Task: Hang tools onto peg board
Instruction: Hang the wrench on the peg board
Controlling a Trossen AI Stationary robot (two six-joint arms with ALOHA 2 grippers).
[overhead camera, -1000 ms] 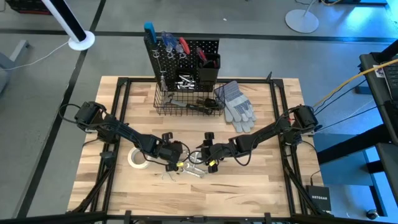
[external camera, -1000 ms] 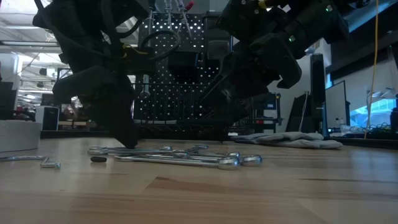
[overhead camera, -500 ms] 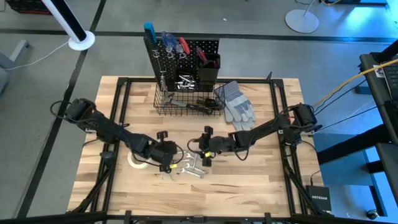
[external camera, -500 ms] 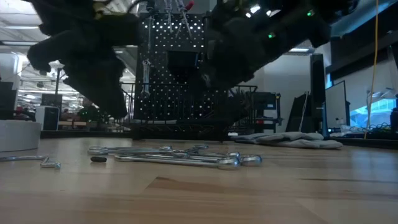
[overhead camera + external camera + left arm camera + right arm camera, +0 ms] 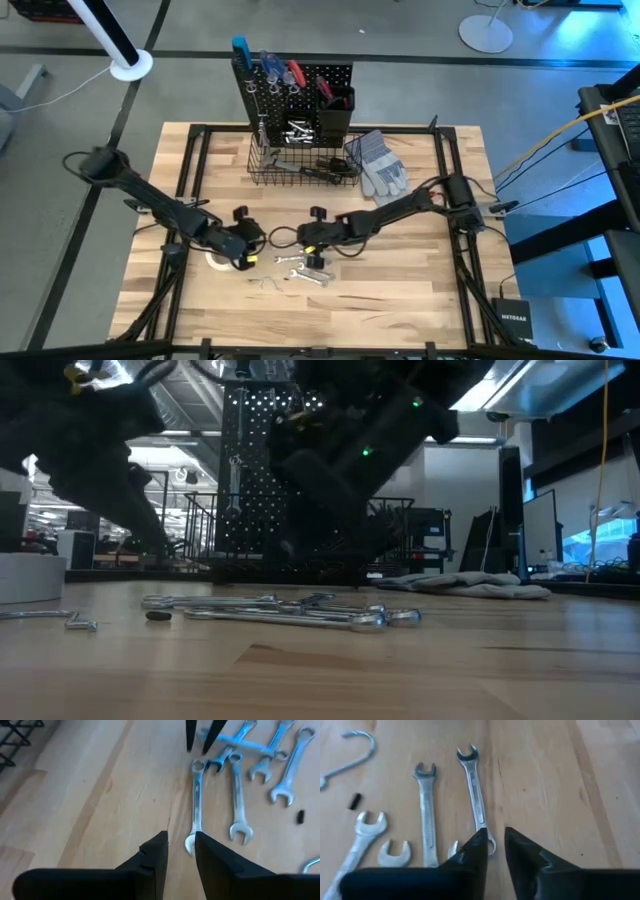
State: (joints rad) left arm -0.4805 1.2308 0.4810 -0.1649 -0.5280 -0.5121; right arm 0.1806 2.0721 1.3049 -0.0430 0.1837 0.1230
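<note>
Several silver wrenches [image 5: 302,270] lie flat on the wooden table, fanned out as the left wrist view shows [image 5: 240,785]. My right gripper [image 5: 495,834] hangs over them with a narrow gap between its fingers, at the ring end [image 5: 489,844] of one wrench. My left gripper [image 5: 181,840] is open by a narrow gap with nothing in it, raised beside the white tape roll [image 5: 215,262], left of the wrenches. The black peg board [image 5: 295,85] stands at the far edge, with tools hanging on it and a wire basket [image 5: 300,165] at its base. My right gripper slants down from the table's right side, its fingertips [image 5: 190,747] close to the ring end [image 5: 197,766] of a wrench that lies flat on the table. I cannot tell whether the tips touch it.
Grey work gloves [image 5: 380,165] lie right of the basket. A loose silver hook [image 5: 350,750] and a small black piece [image 5: 355,800] lie near the wrenches. Bare wood stretches along the near edge and to the right.
My left gripper has drawn back from the wrenches toward the table's left edge, as far as the tape roll, rising a little. My right gripper has moved left across the wrenches and sunk a little. The wrenches lie where they did.
</note>
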